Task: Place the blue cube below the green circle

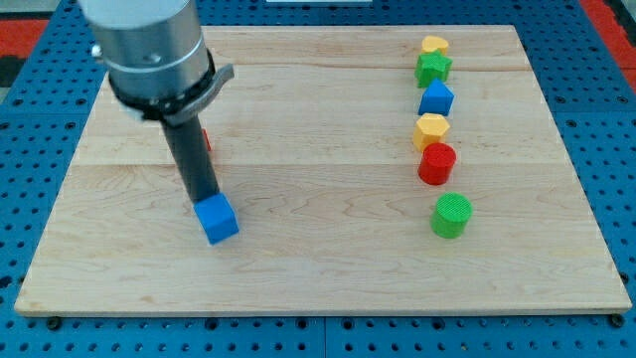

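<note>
The blue cube (217, 219) sits on the wooden board (318, 268) at the view's lower left. My tip (202, 203) touches its upper left edge. The green circle (451, 215) stands at the view's lower right, far to the right of the cube. The dark rod slants up to the grey arm body at the view's top left.
A column of blocks runs up from the green circle: a red cylinder (436, 163), a yellow block (431, 129), a blue block (436, 99), a green star (433, 68), a yellow block (434, 46). A red block (207, 141) is mostly hidden behind the rod.
</note>
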